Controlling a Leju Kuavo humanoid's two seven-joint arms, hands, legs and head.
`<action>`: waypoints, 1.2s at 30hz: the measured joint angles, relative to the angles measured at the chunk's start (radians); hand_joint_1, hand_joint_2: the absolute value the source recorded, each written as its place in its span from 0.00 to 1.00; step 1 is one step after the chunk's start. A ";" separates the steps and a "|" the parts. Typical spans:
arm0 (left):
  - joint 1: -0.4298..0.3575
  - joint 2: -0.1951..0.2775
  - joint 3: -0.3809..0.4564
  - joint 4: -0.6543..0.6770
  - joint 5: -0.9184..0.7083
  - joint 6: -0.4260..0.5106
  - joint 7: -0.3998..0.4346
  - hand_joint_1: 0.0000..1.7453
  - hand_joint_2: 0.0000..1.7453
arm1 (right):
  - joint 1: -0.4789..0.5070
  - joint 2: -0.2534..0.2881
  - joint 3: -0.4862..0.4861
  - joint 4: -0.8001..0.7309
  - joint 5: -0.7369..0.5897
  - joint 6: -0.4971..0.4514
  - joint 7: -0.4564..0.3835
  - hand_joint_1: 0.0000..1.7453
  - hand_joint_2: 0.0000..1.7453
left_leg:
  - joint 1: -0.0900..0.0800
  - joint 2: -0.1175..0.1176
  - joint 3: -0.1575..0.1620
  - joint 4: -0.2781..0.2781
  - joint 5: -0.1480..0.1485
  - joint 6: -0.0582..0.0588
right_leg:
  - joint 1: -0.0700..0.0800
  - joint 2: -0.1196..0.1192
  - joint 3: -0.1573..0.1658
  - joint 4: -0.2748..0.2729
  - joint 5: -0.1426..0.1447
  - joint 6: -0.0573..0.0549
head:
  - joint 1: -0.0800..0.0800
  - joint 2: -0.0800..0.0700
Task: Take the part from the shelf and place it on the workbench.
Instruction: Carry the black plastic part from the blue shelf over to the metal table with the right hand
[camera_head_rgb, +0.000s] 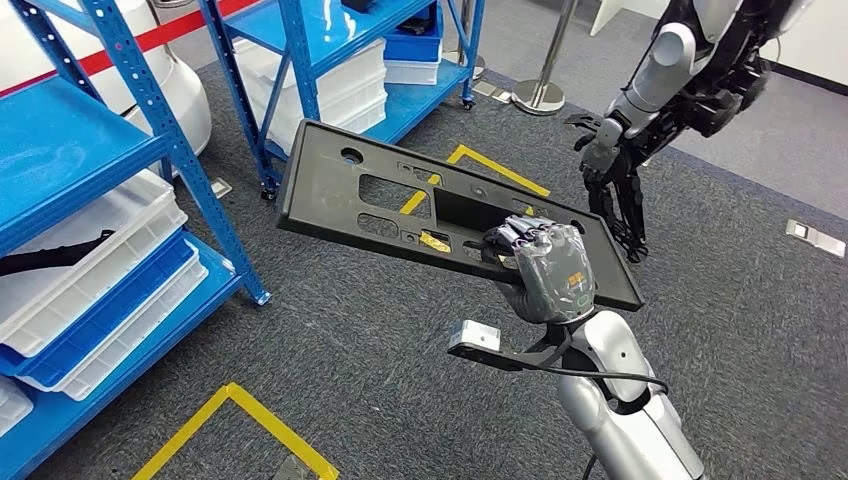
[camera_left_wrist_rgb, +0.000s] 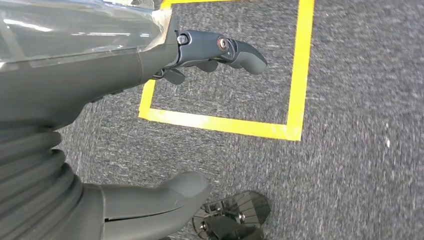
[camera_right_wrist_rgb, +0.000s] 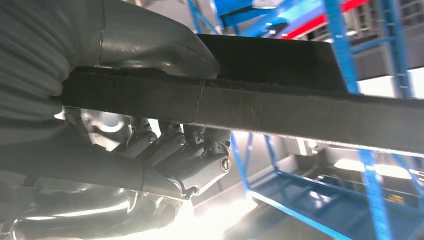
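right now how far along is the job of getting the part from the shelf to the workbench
Done: the black panel is off the blue shelf, held over the carpet. In hand: the right hand grips its edge, thumb on one face and fingers on the other in the right wrist view. The left hand holds nothing. Left: setting it on the workbench.

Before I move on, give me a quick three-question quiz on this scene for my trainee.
1. True or false: the part lies on the shelf.
2. The part is held by: A) a person, B) the right hand, C) nothing.
3. Fill in: the left hand hangs open over carpet marked with ___ tape.
Key: 1 false, it is in the air, clear of the shelf; 2 B; 3 yellow.
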 joint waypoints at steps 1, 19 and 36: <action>0.000 0.000 0.000 0.000 0.001 0.000 0.000 0.00 1.00 | 0.003 -0.002 -0.001 0.000 0.000 0.000 0.000 0.86 1.00 | 0.000 0.011 0.002 -0.001 -0.002 -0.001 | -0.001 -0.001 -0.013 0.018 -0.001 0.006 | 0.000 0.000; 0.009 -0.002 0.000 0.000 0.006 0.003 -0.008 0.00 1.00 | 0.009 -0.006 -0.014 -0.002 -0.009 0.006 -0.003 0.86 1.00 | -0.001 -0.046 -0.027 0.099 -0.061 -0.047 | 0.009 0.064 0.196 -0.345 0.159 -0.040 | -0.009 0.000; 0.004 -0.004 0.000 0.000 0.006 0.007 -0.008 0.00 1.00 | 0.023 -0.009 -0.015 -0.004 -0.014 0.006 -0.003 0.86 1.00 | -0.025 0.066 0.052 -0.022 -0.023 0.009 | 0.019 -0.083 0.170 -0.277 0.082 -0.010 | -0.009 0.000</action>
